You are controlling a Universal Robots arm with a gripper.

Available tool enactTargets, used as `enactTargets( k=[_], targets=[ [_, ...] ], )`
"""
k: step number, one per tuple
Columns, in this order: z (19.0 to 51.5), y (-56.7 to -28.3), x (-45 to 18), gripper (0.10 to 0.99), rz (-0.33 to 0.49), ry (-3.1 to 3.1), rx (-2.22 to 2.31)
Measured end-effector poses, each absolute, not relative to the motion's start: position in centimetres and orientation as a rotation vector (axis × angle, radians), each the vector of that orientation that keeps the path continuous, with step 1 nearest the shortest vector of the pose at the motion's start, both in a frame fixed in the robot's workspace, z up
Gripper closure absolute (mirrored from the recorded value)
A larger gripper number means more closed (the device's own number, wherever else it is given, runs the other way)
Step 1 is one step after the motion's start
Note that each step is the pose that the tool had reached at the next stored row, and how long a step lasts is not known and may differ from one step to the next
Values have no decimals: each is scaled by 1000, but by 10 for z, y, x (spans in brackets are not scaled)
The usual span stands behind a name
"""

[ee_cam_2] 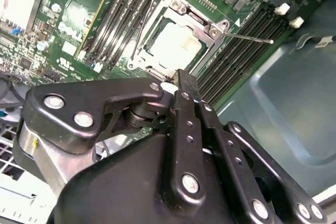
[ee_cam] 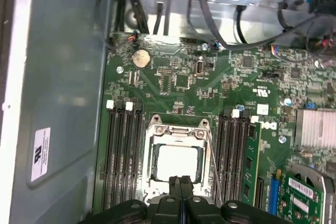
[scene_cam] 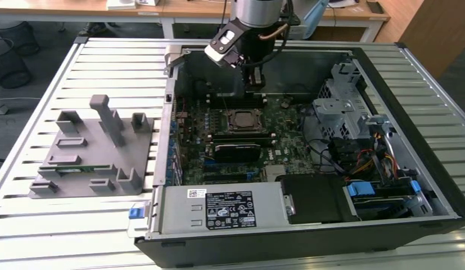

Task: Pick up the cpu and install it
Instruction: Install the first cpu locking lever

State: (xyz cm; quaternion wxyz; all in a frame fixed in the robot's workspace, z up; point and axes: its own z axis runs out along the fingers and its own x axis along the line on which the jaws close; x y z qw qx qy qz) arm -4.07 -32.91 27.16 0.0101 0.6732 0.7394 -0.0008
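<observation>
The black gripper (ee_cam: pixel 180 182) is closest to the lens in both wrist views. Its jaws are pressed together and hold nothing. The tip hangs just over one edge of the socket frame (ee_cam: pixel 157 125). The cpu (ee_cam: pixel 178 162) lies flat inside that frame, pale and square.

I think the chip is already put in, and the locking part is the step in hand. That calls for care. The chip has to sit flat, and the thin wire lever (ee_cam_2: pixel 247 37) sticks out beside the frame and looks unhooked.

In the exterior view, a grey holder (scene_cam: pixel 90 152) sits far to the left of the socket frame, outside the computer case (scene_cam: pixel 307 64). Black slots (ee_cam: pixel 123 156) run along both sides of the frame, and a green memory stick (ee_cam: pixel 253 161) stands in one of them. To the exterior view's right of the frame are a metal cage (scene_cam: pixel 341 101) and loose wires (scene_cam: pixel 364 163). I think the slots and the lever leave the tip little room.
</observation>
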Motion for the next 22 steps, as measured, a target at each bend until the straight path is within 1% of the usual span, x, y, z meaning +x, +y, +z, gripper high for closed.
enactTargets(
  k=[22],
  targets=[
    [271,-329,-41,980,3,2679,1602]
  ],
)
